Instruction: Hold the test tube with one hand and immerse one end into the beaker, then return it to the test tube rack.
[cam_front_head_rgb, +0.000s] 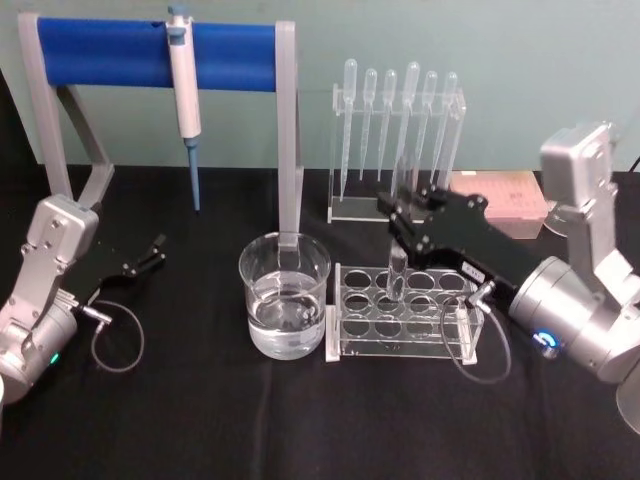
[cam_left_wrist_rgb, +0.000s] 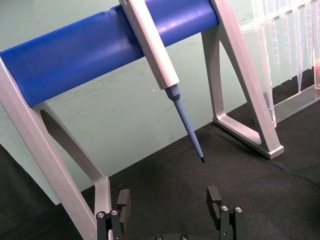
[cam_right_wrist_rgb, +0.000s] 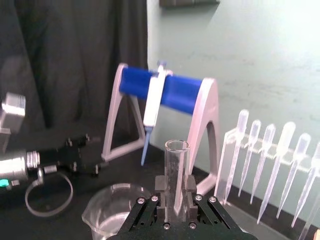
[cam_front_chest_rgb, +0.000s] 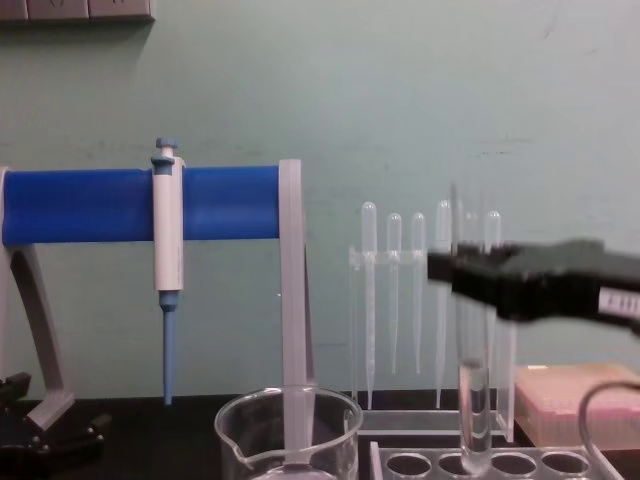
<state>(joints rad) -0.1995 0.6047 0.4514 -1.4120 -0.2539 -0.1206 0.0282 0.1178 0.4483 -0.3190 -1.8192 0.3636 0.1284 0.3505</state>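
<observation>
Right gripper: reaches in from 4 o'clock above the rack; jaws clamped on the test tube's upper part.
Test tube: upright, open rim uppermost, round end at a back-row hole of the rack; depth in the hole cannot be told.
Test tube rack: clear, on the black table, just beside the beaker at its 3 o'clock.
Beaker: part-filled with clear liquid.
Left gripper: low at 9 o'clock of the beaker, well apart; jaws spread wide, holding nothing.
</observation>
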